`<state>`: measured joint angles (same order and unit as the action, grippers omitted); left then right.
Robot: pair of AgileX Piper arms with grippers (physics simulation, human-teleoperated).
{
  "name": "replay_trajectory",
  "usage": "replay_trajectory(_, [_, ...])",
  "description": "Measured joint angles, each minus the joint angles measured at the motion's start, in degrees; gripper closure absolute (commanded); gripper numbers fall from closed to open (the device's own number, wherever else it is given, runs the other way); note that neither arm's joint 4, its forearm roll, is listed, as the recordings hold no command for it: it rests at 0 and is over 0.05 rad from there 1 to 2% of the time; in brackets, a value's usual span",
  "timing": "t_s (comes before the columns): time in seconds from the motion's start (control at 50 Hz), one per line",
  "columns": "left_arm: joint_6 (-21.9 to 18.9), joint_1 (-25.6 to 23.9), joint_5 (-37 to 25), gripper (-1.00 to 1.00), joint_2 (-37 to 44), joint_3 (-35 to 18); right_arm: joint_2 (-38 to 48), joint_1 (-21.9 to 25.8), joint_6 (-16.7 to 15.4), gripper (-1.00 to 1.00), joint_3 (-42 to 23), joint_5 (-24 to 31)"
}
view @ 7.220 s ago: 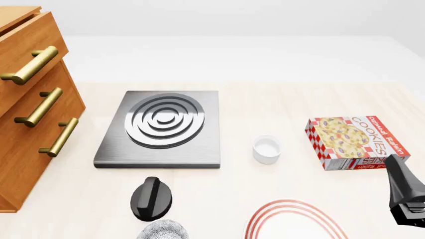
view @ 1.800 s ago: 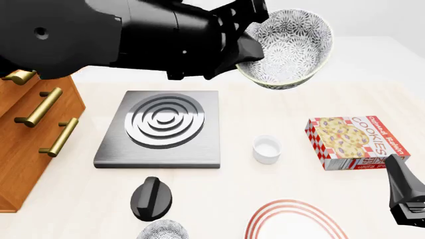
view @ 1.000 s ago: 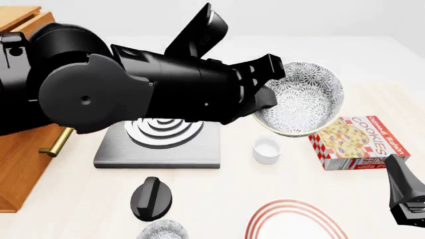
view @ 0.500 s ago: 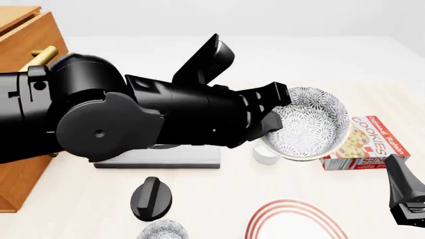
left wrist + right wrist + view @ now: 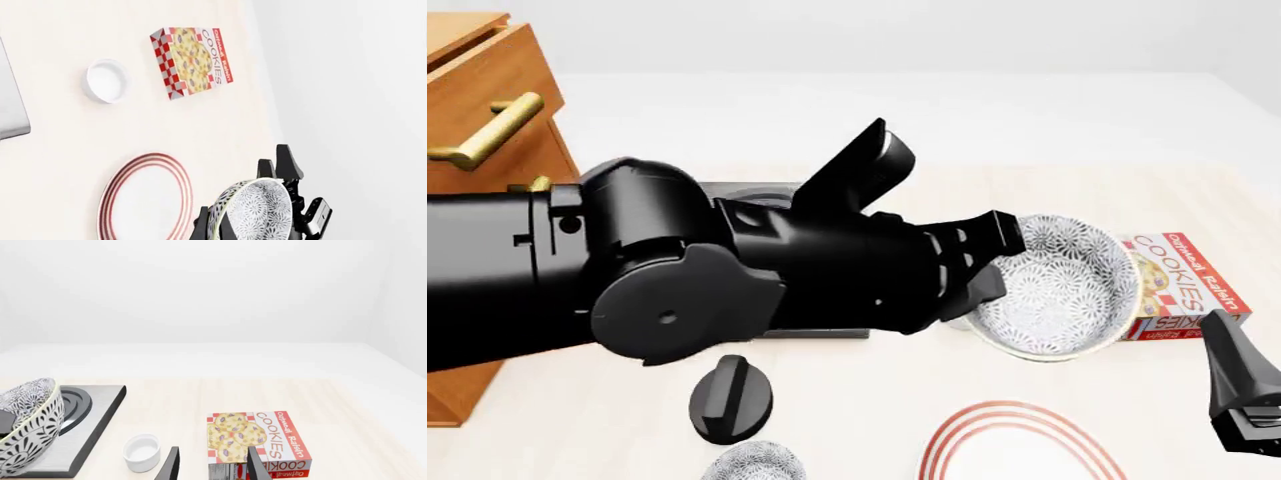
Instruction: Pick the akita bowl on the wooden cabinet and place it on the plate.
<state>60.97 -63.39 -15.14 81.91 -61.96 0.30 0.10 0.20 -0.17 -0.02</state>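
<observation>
Left end effector (image 5: 988, 262) is clamped on the akita bowl (image 5: 1054, 286) at its rim, bowl aloft over the counter (image 5: 868, 400); the plate (image 5: 1021, 445) lies below it and nearer the camera, left arm closest; right end effector (image 5: 212, 465) sits parted, holding nothing; the left wrist view shows the plate (image 5: 145, 200) whole, the front view only its far rim

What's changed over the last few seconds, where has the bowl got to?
The left gripper has carried the akita bowl from high up down and toward the plate; it stays clamped on the bowl's rim, and the bowl is not yet on the plate. The cookie box, ramekin, stove and right gripper have not moved.
</observation>
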Motion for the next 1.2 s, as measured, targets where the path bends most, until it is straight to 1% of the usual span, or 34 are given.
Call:
replay_trajectory(0.42, [6.5, -1.4, 7.5, 1.00, 1.7, 5.5, 0.0, 0.0, 0.0, -1.00, 0.0, 0.0])
replay_trajectory(0.9, [11.6, -2.1, 13.6, 1.00, 3.7, 8.7, 0.0, 0.0, 0.0, -1.00, 0.0, 0.0])
replay_trajectory(1.2, [14.0, -3.2, 15.6, 1.00, 4.8, 10.3, 0.0, 0.0, 0.0, -1.00, 0.0, 0.0])
